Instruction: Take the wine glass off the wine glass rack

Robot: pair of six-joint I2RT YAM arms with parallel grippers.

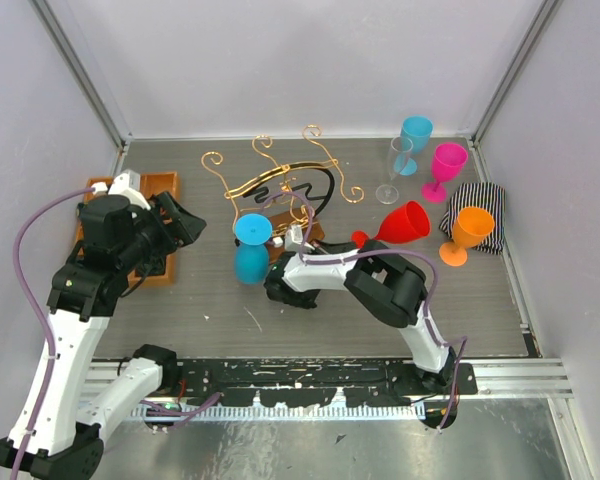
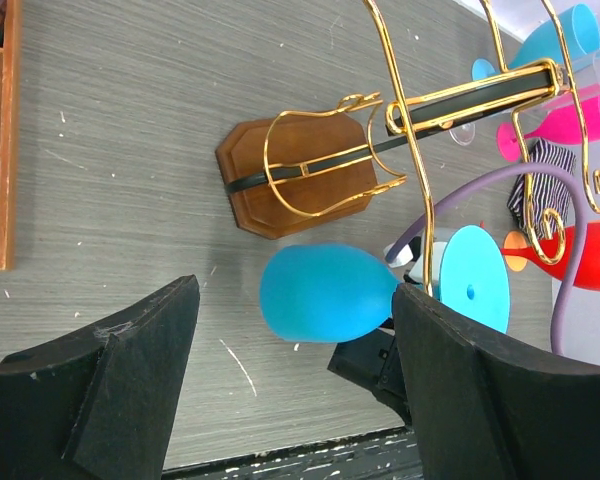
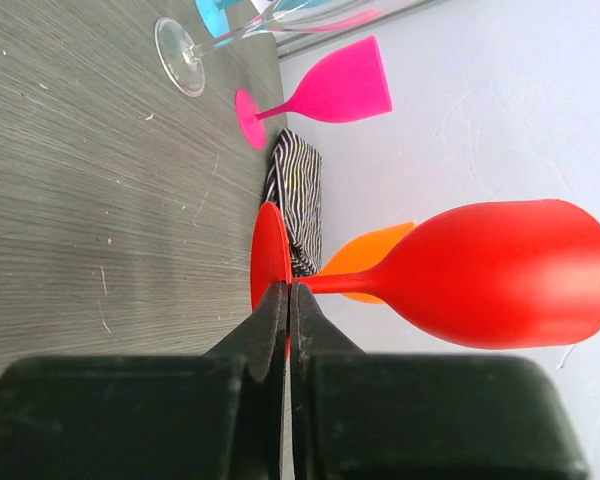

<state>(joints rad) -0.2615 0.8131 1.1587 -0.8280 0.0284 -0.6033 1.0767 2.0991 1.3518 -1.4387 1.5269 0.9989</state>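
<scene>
The right end effector is closed almost completely. Its 2 fingers are pinched on the rim of the round foot of the red plastic wine glass. The glass is carried roughly upright, with its bowl pointing away from the grey wood-grain bench. Its stem is roughly parallel with that of the pink glass standing beyond it. The red foot is clear of the bench.

The gold wire wine glass rack with a black curved bar and brown wooden base lies behind this end effector, apart from the red glass.

The left end effector is spread wide and nothing is held in it. Ahead of it, a blue wine glass hangs bowl-down, its foot caught on a gold wire arm of the rack.

The red glass is judged to be the 1 being removed, and the step in hand is the carry away from the rack. The next move calls for the foot to be lowered flat onto bare bench, short of the standing glasses, before the fingers are released. Because only the thin rim is gripped, slow travel is advised, as the glass could pivot.
</scene>
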